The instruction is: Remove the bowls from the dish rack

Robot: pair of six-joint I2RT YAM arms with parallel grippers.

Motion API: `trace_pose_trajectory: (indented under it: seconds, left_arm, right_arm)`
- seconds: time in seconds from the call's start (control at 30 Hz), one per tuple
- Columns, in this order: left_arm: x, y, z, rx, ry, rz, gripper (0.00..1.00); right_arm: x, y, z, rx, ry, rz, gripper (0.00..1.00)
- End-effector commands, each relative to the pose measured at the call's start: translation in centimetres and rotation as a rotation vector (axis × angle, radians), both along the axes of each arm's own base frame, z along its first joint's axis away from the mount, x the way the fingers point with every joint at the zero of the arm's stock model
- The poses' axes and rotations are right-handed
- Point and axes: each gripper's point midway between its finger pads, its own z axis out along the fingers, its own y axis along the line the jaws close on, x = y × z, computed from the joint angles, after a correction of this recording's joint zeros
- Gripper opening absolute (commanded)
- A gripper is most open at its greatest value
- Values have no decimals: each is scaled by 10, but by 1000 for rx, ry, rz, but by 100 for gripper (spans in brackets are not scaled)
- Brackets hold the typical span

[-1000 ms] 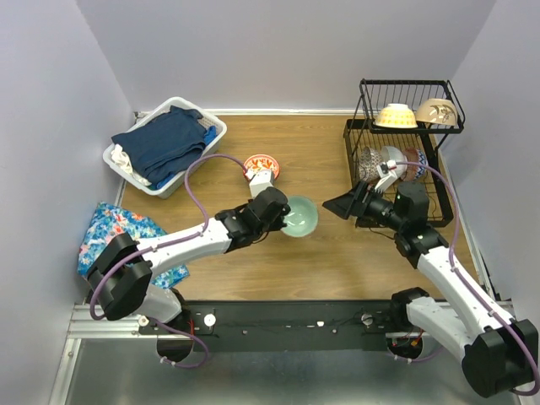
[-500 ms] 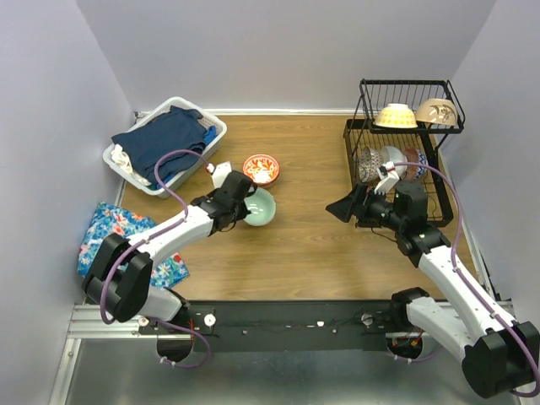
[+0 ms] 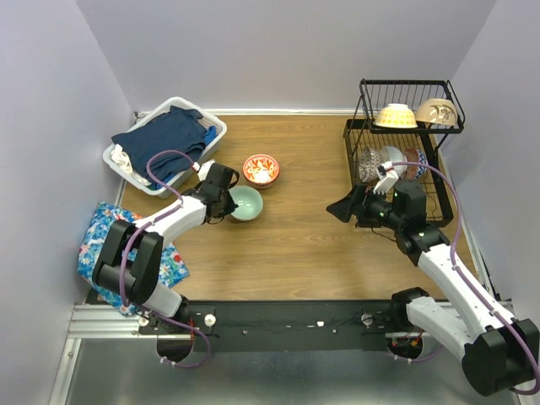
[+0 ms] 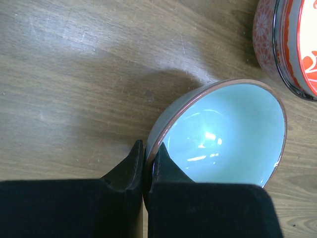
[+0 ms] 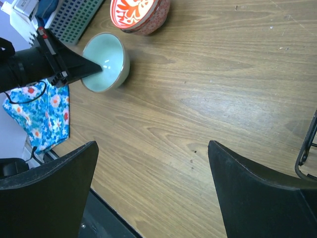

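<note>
My left gripper [image 3: 229,203] is shut on the rim of the mint green bowl [image 3: 247,202], one finger inside and one outside [image 4: 147,149]. The bowl [image 4: 223,134] sits low at the wooden table, just in front of the red-orange floral bowl [image 3: 261,169]. I cannot tell whether it touches the table. The black dish rack [image 3: 403,82] stands at the far right. It holds a cream-yellow bowl [image 3: 396,116] and a beige bowl [image 3: 436,111] on top, and patterned bowls [image 3: 371,162] below. My right gripper [image 3: 342,208] is open and empty over bare table [image 5: 151,148], left of the rack.
A white laundry basket [image 3: 113,158] with dark clothes stands at the far left. A blue floral cloth [image 3: 126,236] lies at the near left. The right wrist view shows the rack's edge [image 5: 307,144] at its right border.
My left arm has carried the mint green bowl leftward from the table's middle to a spot beside the red floral bowl. The right arm has hardly moved.
</note>
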Motion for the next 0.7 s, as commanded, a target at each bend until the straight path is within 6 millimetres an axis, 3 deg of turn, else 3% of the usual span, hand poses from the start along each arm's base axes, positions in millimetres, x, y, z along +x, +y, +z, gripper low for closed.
trace_pose_trajectory:
  seconds: [0.0,0.33,0.53,0.67]
  left_arm:
    - [11,4,-1,-45,-19,-5,8]
    - [3,8,10,-27,-42,-69,56]
    - [-8,24,36,39,-101,-91,85]
    - [-20,31,58,68,-159,-136,96]
  right_arm:
    - [6,-3,7,-30,-20,-15,99]
    - [20,-27,19,-103,-73,-162,100]
    - [30,-54,18,-209,-71,-286,100]
    - [38,-76,18,-298,-69,-385,100]
